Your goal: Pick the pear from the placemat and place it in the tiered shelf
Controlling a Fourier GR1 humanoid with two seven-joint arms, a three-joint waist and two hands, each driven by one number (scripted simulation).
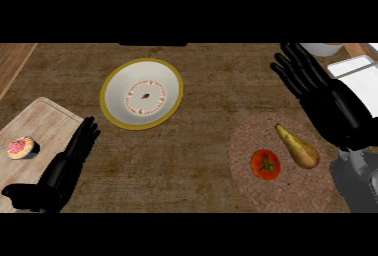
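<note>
yellow-rimmed plate (141, 93), tomato (266, 164), cupcake (21, 148) on wooden board (44, 125)

Yellow-brown pear (298, 146), red tomato (266, 164)

Brown counter (207, 170): yellow-rimmed plate (141, 93), round placemat (284, 192), wooden cutting board (40, 125) at left.

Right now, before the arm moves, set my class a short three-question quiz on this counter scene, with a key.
1. True or false: the pear already sits on the tiered shelf.
2. What lies beside the pear on the round placemat? A) lemon B) tomato C) egg
3. Fill in: the cupcake rests on the wooden ____.

Key
1. False: it lies on the placemat, and the right hand, fingers straight, holds nothing.
2. B: the tomato.
3. Board: the cutting board, beside the open left hand.
</note>
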